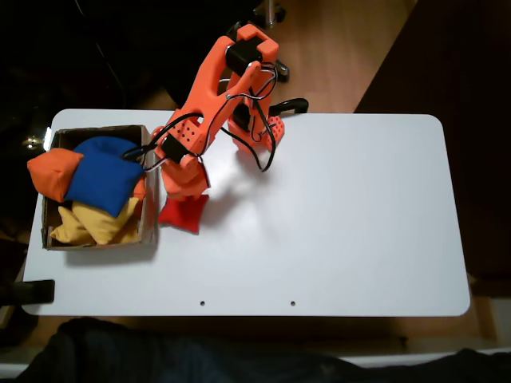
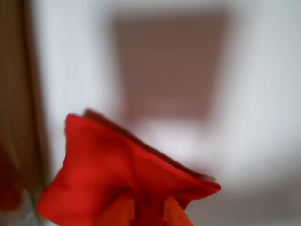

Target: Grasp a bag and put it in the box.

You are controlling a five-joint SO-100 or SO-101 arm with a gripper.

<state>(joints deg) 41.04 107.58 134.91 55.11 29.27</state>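
White table, dim room | gripper pinched shut on red bag, resting on table just right of box in fixed view | bag soft, light, sagging; mid-fabric pinch seems best

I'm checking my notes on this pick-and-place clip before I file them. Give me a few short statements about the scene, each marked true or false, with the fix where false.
1. The claw holds the red bag. True.
2. The red bag already lies inside the box. False: in the fixed view it rests just right of the box's wall, on the white table.
3. A blue beanbag lies on top of the things in the box. True.
4. The box holds green beanbags. False: besides the blue one there are yellow beanbags and an orange beanbag overhanging its left wall.
5. The wrist view shows the bag's fabric pinched between orange fingers. True.
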